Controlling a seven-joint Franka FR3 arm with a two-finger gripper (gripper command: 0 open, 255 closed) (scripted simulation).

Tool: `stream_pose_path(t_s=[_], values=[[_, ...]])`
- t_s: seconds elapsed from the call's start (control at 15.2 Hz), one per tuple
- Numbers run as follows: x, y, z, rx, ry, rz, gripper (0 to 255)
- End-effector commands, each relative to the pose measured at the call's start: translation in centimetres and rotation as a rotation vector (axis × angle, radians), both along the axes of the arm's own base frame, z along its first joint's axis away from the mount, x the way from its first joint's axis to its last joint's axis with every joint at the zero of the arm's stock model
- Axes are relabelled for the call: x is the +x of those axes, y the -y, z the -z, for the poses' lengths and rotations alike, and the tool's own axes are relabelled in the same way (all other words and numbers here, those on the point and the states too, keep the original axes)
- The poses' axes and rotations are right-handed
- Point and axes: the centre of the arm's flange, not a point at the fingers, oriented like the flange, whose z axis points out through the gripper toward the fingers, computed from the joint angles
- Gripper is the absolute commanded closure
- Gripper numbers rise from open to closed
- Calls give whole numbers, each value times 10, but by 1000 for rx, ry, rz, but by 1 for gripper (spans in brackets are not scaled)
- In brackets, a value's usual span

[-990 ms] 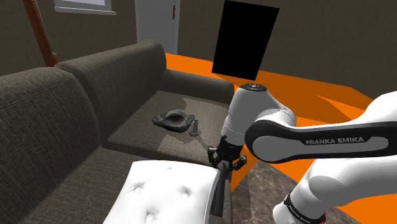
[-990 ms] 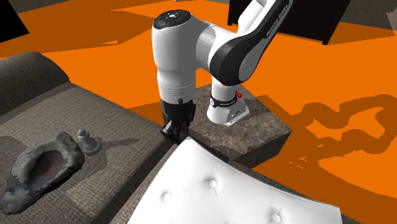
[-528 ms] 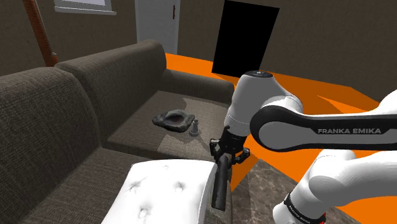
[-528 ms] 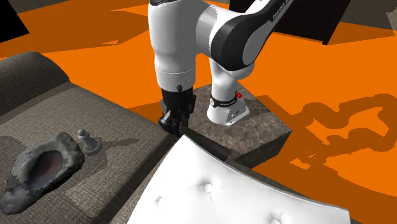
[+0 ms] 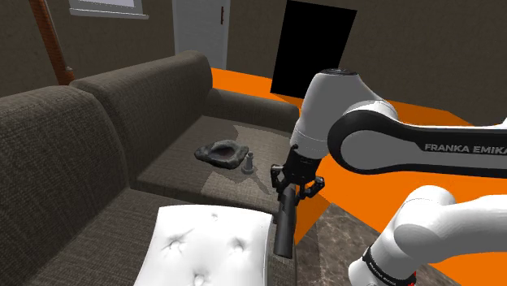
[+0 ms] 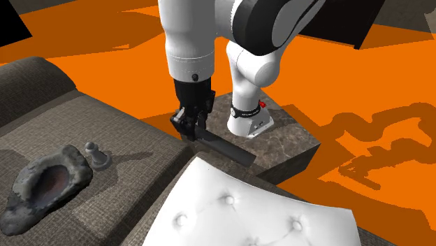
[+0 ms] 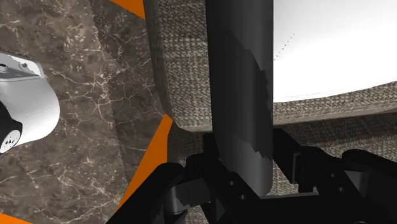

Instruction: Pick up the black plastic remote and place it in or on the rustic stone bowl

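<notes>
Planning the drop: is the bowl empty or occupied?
Empty. The bowl is bare inside; the small grey piece stands beside it on the sofa, not inside.

Dark brown fabric sofa (image 5: 122,138) taken as reference. White tufted cushion (image 5: 207,244) on its near seat. Orange floor (image 5: 244,85) beyond its far arm. Behind sofa: brown wall (image 5: 422,49), pale door (image 5: 195,32), window (image 5: 106,6) edge, rectangular black area (image 5: 313,49).
</notes>
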Motion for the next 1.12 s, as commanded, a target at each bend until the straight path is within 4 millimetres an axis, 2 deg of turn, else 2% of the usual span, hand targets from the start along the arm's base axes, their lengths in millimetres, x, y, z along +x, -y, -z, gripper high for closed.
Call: stream_pose_path(t_s=[0.0, 0.26, 1.06], values=[[0, 0, -11, 0, 0, 0, 255], [0, 0, -31, 0, 0, 0, 255], [149, 52, -27, 0, 0, 0, 255]])
